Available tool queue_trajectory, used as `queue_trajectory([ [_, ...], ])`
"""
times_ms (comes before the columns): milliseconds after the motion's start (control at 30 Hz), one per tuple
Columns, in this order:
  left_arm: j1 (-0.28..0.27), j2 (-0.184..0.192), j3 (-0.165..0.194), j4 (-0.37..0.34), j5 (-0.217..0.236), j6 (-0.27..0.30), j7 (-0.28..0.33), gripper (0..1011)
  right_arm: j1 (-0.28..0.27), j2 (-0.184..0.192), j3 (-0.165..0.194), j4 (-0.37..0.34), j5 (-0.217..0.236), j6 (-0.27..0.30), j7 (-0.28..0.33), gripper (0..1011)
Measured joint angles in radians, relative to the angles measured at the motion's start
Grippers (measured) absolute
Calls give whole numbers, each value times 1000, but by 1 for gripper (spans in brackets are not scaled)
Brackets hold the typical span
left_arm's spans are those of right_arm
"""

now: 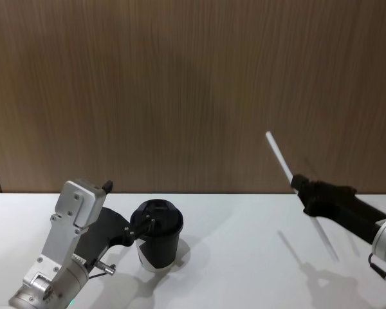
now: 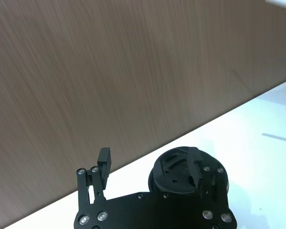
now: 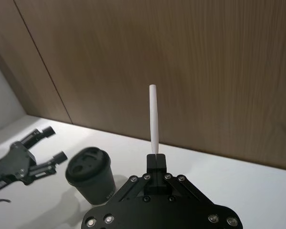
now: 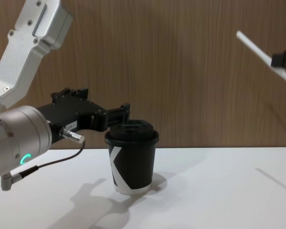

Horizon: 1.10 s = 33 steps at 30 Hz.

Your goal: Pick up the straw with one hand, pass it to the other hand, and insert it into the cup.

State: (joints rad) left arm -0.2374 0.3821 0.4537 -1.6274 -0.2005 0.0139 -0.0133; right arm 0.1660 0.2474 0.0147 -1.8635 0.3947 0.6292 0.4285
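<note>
White, probably light and easily crushed, so best pinched gently near mid-length, the straw (image 1: pixel 280 156) hangs tilted above the worktop (image 1: pixel 244 219) at four o'clock, clamped in the right pincer (image 1: pixel 298 185), while the left pincer (image 1: pixel 143 225), fingers apart, sits beside the cup (image 1: pixel 159 248) at seven o'clock.

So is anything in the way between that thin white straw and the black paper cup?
Possibly. The open left claw has one finger over the black paper cup's plastic lid. The right claw holds the thin white straw raised off to the side; nothing else visible intervenes.
</note>
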Motion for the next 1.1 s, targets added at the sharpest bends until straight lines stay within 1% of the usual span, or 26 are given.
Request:
queue_trajectory([
  [100,-2,2,-1,-3,-2,0,-10,1003,1,-9,17,-18,31,-11,19,0],
  [133,-2,2,-1,-3,-2,0,-10,1004,1,-9,17,-18,31,-11,19,0],
  [267,-8,6,-2,-11,-11,-1,-35,1003,1,-15,32,-37,60,-19,34,0],
  [600,-28,17,-6,-33,-51,-7,-118,1003,-11,-20,49,-66,102,-29,56,0],
  [633,-31,18,-7,-35,-61,-8,-133,1003,-12,-20,49,-68,104,-30,57,0],
  [867,-44,18,-15,-39,-105,-16,-196,1004,-20,-19,52,-78,119,-33,63,0],
  [967,-50,16,-20,-38,-133,-20,-231,1004,-24,-18,52,-81,125,-34,65,0],
  [1000,-54,14,-24,-35,-151,-22,-252,1003,-25,-17,51,-82,127,-34,67,0],
  [1100,-61,11,-30,-28,-183,-25,-289,1003,-28,-15,50,-84,131,-35,69,0],
])
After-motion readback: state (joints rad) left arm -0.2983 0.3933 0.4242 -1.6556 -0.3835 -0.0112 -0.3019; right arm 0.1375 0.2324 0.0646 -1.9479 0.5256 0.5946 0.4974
